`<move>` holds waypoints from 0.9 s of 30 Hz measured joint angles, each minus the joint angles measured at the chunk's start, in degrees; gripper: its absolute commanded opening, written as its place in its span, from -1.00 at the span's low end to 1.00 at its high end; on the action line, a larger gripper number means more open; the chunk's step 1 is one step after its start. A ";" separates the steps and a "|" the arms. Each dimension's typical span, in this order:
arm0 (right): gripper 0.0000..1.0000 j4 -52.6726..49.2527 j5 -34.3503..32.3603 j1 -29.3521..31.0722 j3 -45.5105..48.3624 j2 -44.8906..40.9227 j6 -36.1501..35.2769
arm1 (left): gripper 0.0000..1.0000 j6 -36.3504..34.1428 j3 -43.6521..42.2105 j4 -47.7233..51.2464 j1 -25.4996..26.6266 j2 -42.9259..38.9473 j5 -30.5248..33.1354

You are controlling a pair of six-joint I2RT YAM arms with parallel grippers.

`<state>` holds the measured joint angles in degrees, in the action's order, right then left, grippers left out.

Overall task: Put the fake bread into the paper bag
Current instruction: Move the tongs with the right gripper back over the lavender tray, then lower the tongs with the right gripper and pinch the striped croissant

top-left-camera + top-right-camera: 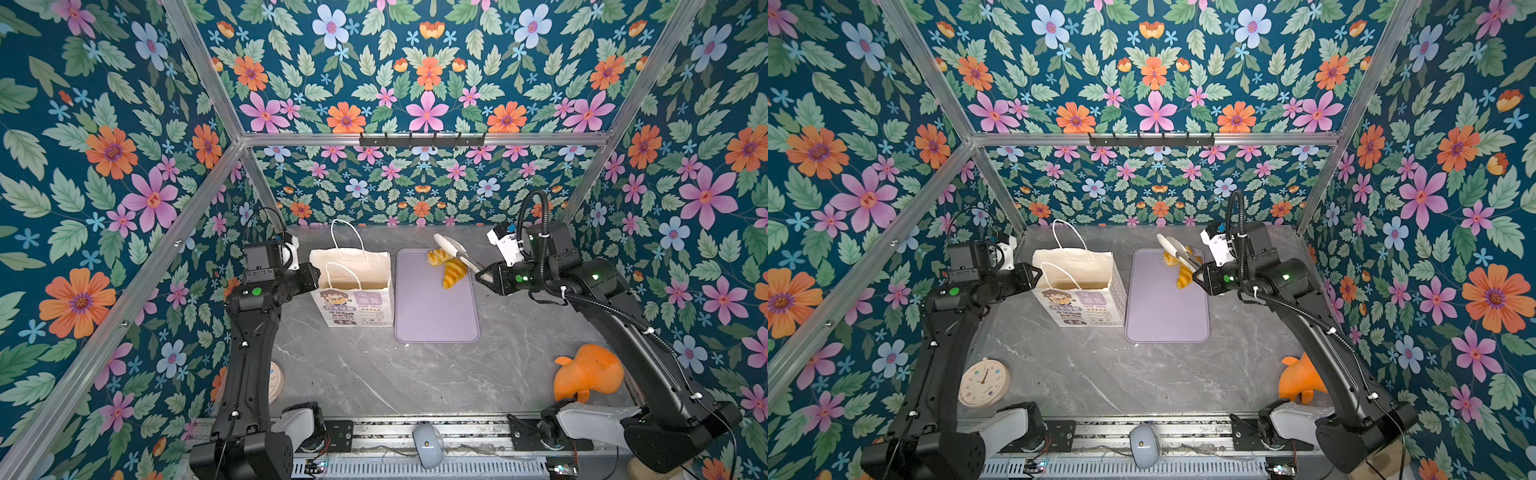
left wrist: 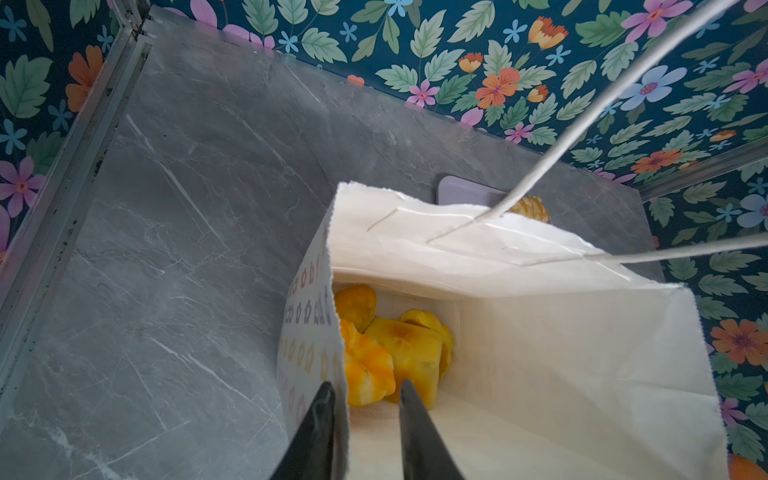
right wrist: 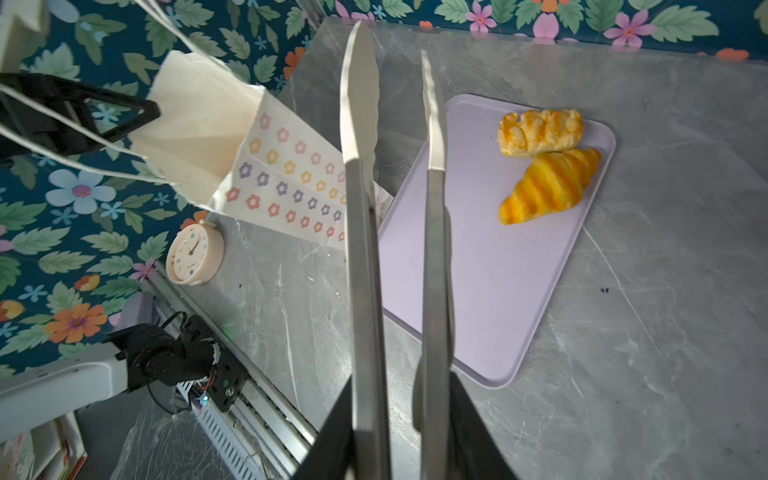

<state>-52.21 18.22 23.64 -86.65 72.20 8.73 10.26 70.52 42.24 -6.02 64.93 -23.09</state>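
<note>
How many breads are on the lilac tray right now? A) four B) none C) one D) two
D: only a braided pastry and a croissant lie on the tray, side by side near one end.

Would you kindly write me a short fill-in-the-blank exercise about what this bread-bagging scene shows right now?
1. The right gripper is clamped on a pair of metal ____.
2. The croissant and the braided pastry lie on the lilac ____.
3. In both top views the paper bag stands to the ____ of that lilac thing.
Missing words: tongs; tray; left.
</note>
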 measured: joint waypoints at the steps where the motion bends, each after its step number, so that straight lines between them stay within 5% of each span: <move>1: -0.47 0.20 -1.14 -0.33 0.63 0.52 0.61 | -0.43 0.00 0.00 0.00 0.00 0.00 0.00; 27: -0.32 -7.54 -23.04 5.03 -6.99 21.31 16.76 | -0.43 0.00 -1.31 -0.24 0.00 -0.44 -0.46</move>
<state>-59.75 -4.82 28.67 -93.65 93.51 25.50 10.26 69.21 42.00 -6.02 64.49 -23.55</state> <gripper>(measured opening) 0.338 0.286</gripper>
